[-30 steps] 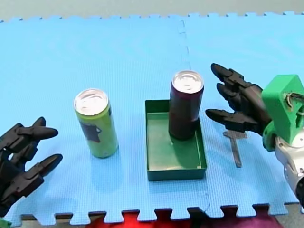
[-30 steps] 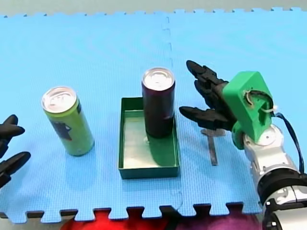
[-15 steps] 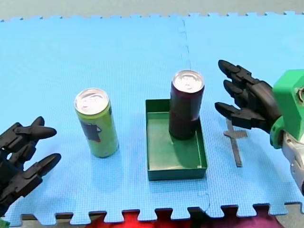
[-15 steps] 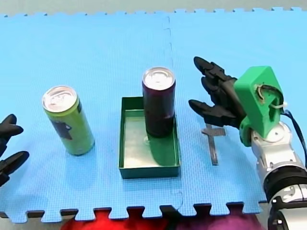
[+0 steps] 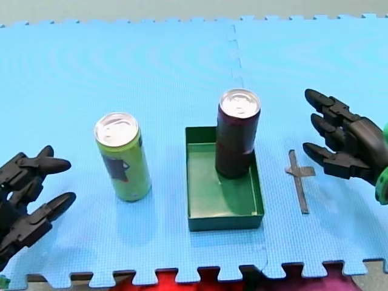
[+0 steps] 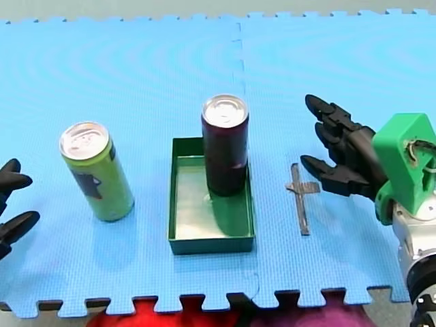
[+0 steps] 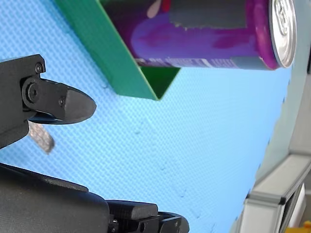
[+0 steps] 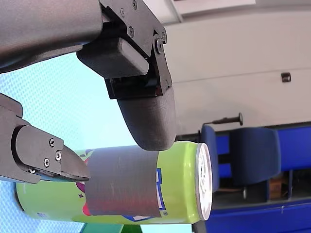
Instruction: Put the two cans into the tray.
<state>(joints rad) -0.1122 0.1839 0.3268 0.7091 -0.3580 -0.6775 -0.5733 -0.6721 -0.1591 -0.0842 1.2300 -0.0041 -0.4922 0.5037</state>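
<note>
Presently empty: left hand (image 5: 30, 197) near green can (image 5: 123, 160), right hand (image 5: 342, 145) right of tray (image 5: 221, 197). Risk: glancing grasp topples the can.

No legible text, brand or number on the green can (image 5: 123, 159), the purple can (image 5: 237, 136) or the tray (image 5: 209, 195)

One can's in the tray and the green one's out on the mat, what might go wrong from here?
The green can stands upright left of the tray; a glancing touch from the left hand, at the near left, might topple it. The purple can stands at the tray's far end, so lowering the green one too close might knock it. The right hand is right of the tray.
</note>
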